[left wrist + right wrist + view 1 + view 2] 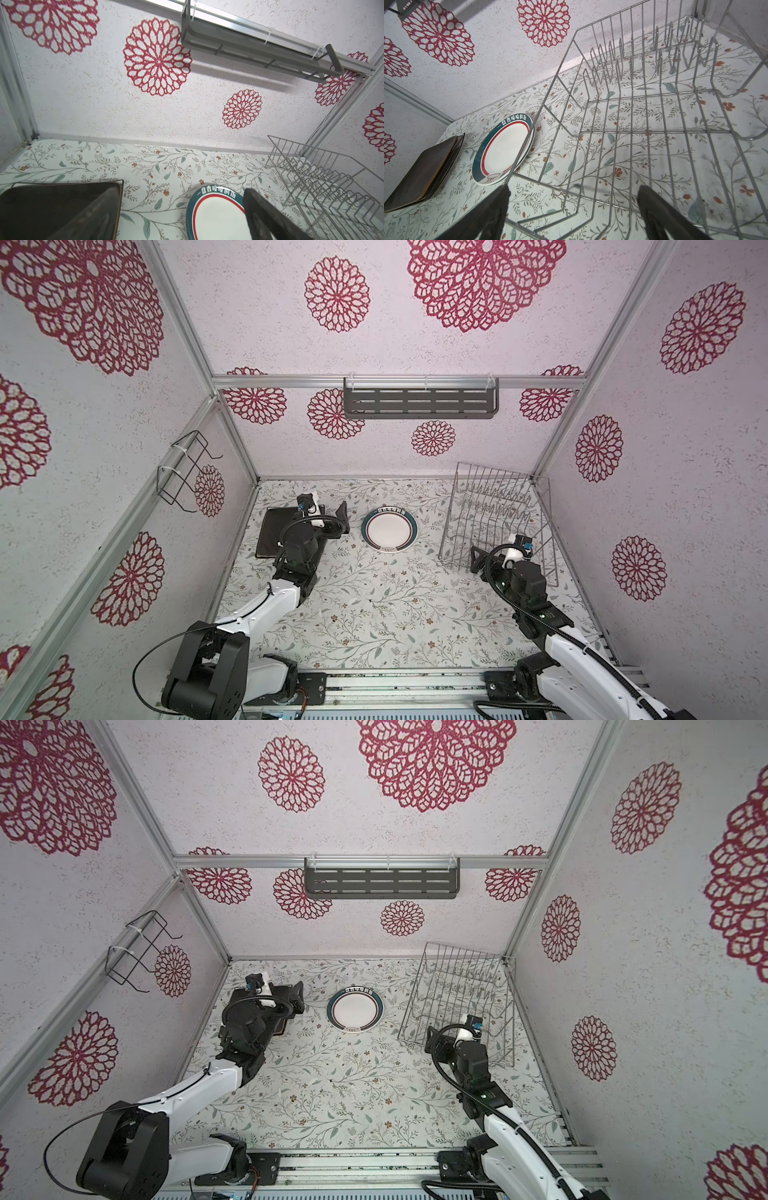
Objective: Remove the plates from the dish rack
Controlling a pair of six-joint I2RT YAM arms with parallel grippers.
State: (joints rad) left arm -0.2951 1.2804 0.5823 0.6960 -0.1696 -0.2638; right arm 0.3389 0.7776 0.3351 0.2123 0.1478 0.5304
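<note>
The silver wire dish rack (492, 512) (457, 986) (643, 116) stands at the back right with no plates in it. A round teal-rimmed plate (389, 531) (353, 1010) (218, 216) (502, 149) lies flat mid-table, on top of another white plate. A stack of dark square plates (270, 533) (52, 207) (423, 172) lies at the left. My left gripper (324, 522) (182, 193) is open and holds nothing, one finger over the dark stack, the other by the round plate. My right gripper (494, 560) (575, 191) hangs open over the rack's near edge, empty.
A dark grey slotted shelf (420, 403) hangs on the back wall. A black wire holder (183, 472) is fixed to the left wall. An aluminium rail (395, 686) runs along the table's front edge. Walls close in three sides.
</note>
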